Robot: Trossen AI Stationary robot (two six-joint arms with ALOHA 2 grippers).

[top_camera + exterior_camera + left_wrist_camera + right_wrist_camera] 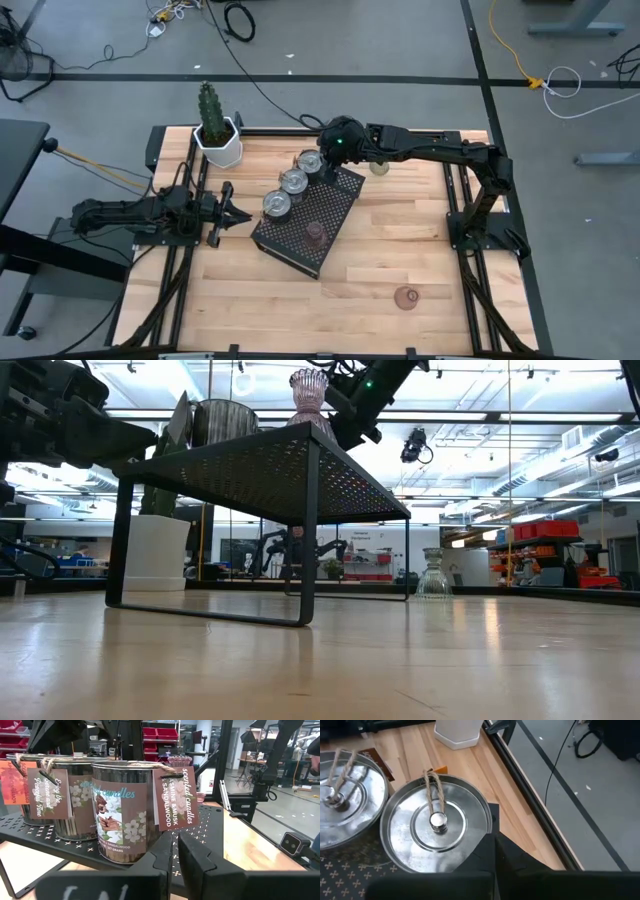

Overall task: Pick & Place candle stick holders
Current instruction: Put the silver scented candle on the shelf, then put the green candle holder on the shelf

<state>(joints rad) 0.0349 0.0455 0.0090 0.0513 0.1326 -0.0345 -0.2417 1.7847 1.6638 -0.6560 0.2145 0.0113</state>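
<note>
Three tins (293, 181) stand in a row on my tray (340, 205), a glass holder (315, 233) beside them; another holder (406, 297) sits apart on the table (400, 250); the cactus pot (219, 142) stands at the far-left corner.

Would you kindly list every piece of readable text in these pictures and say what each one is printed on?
"scented candles" and "JASMINE & MUSK SANDALWOOD": brown tag tied to the nearest tin.
"candles", "SANDALWOOD", "227 GRAMS": that tin's label.
"Enjoy the Serene and Peaceful Time": tag on the middle tin.
Orange tag on the far tin: too cut off to read.
Other views: no readable text.
</note>
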